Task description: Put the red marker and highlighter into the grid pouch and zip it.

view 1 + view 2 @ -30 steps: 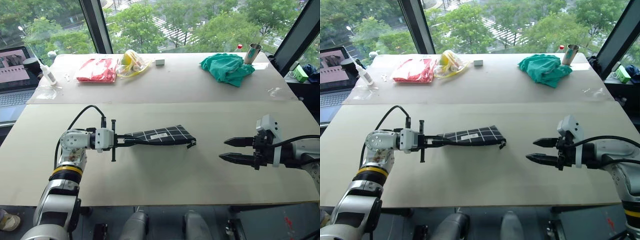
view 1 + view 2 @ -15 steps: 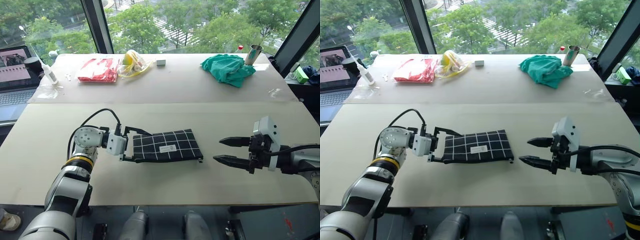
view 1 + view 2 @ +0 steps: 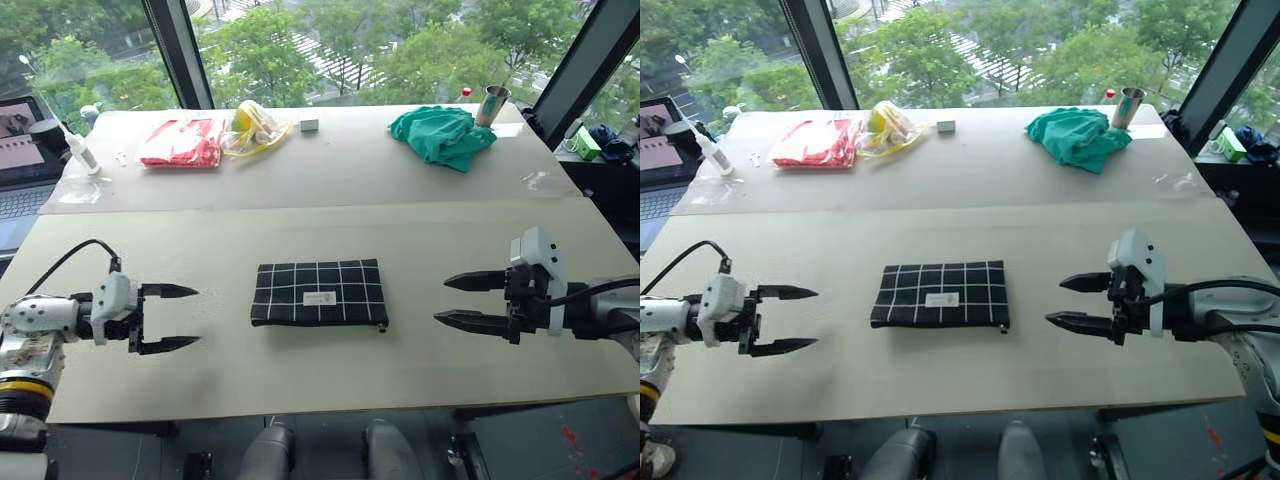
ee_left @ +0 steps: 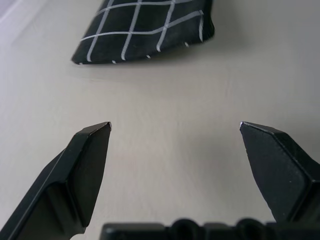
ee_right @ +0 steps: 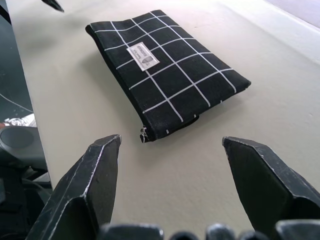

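Since a second ago the left claw (image 3: 182, 318) has let go of the pouch (image 3: 319, 293) and pulled off toward the table's left side, so now it hangs over bare tabletop with both black fingers spread wide, nothing between them. Back then it was pinching the pouch's left end and holding it up on edge; now the pouch lies flat on the table (image 3: 430, 240), between the two claws and apart from both.

Right claw (image 3: 451, 300) sits on the other side, pointing at the pouch, fingers also apart and empty, pretty much where it was.

Up close the fingers are matte black wedges with pointed tips. Pouch is a flat black fabric rectangle with a thin white grid, small white label (image 5: 142, 56) in the middle, zipper along the near edge with the pull (image 5: 144, 135) at its right corner. Looks zipped from here. Tabletop is smooth pale beige board.

Far end: crumpled green cloth (image 3: 440, 134), metal cup (image 3: 492, 103), red bag (image 3: 181, 141).
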### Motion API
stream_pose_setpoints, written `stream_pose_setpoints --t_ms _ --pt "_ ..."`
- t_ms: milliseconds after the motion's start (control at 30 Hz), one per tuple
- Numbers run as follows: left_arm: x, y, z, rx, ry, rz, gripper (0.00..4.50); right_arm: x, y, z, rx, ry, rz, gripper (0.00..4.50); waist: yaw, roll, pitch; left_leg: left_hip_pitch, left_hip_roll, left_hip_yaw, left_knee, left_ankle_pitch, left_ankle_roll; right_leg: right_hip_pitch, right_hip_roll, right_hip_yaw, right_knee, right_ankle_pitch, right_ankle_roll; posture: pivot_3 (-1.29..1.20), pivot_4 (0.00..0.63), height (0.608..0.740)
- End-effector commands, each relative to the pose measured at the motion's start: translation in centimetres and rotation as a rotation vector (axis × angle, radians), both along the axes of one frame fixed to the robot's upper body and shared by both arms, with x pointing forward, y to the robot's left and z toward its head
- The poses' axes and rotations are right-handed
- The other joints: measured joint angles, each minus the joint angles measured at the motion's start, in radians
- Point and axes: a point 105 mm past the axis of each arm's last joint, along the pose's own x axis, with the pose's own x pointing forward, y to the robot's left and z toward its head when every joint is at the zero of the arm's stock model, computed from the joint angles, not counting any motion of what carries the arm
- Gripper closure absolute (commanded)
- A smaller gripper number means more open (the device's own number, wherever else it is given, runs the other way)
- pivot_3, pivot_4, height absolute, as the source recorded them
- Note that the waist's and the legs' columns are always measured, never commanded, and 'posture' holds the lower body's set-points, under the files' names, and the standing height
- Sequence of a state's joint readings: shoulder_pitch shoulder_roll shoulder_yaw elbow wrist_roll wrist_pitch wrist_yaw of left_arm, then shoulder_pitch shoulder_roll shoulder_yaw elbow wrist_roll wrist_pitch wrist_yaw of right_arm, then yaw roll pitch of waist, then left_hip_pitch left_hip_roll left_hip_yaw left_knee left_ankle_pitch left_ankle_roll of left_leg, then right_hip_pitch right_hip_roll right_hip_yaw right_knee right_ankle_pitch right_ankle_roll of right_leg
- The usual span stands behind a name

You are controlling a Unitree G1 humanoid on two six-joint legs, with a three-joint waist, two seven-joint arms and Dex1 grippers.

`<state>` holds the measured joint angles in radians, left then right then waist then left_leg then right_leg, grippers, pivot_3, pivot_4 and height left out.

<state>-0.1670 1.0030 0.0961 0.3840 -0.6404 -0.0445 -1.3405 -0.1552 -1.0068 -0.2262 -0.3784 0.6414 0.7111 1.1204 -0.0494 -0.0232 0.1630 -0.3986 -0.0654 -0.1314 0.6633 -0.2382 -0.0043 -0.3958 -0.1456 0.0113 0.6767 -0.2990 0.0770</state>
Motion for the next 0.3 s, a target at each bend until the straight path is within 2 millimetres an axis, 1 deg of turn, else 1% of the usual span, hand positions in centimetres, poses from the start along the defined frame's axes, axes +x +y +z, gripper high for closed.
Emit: stream_pose_setpoints --t_ms 33,100,133,233,300 --pt "-0.6 0.9 1.9 -0.148 0.08 0.263 0.05 0.3 -0.6 0.5 -0.008 -0.046 -0.011 0.87 0.002 0.001 0.0 0.002 0.001 0.001 -0.001 0.0 0.0 0.001 0.0 0.002 0.0 0.0 0.0 0.0 0.15 0.74" --pt "-2.5 0.3 1.7 -0.182 0.14 0.261 0.05 0.6 -1.0 -0.1 -0.009 -0.045 -0.032 0.87 0.004 0.001 0.0 0.003 0.001 0.002 -0.002 0.0 0.0 0.001 0.0 0.002 -0.001 0.0 0.0 0.0 0.15 0.74" --pt "-2.8 0.3 1.7 -0.186 0.122 0.281 0.05 0.8 -1.1 -0.1 0.011 -0.043 -0.043 0.87 0.005 0.001 0.0 0.003 0.001 0.002 -0.002 0.0 0.0 0.001 0.0 0.003 -0.001 0.0 0.0 0.0 0.15 0.74" --pt "-2.7 0.9 1.7 -0.179 0.088 0.364 0.05 1.4 -1.6 -0.3 0.029 -0.045 -0.083 0.87 0.02 0.001 0.0 0.005 0.002 0.005 -0.004 0.0 0.0 0.002 0.0 0.003 -0.002 0.0 0.0 0.0 0.15 0.74" --pt "-2.6 0.9 1.9 -0.216 0.098 0.376 0.05 1.8 -2.0 -0.3 0.038 -0.051 -0.106 0.87 0.026 0.001 0.0 0.006 0.002 0.005 -0.004 0.0 0.0 0.003 0.001 0.003 -0.003 0.0 -0.001 0.0 0.15 0.74"
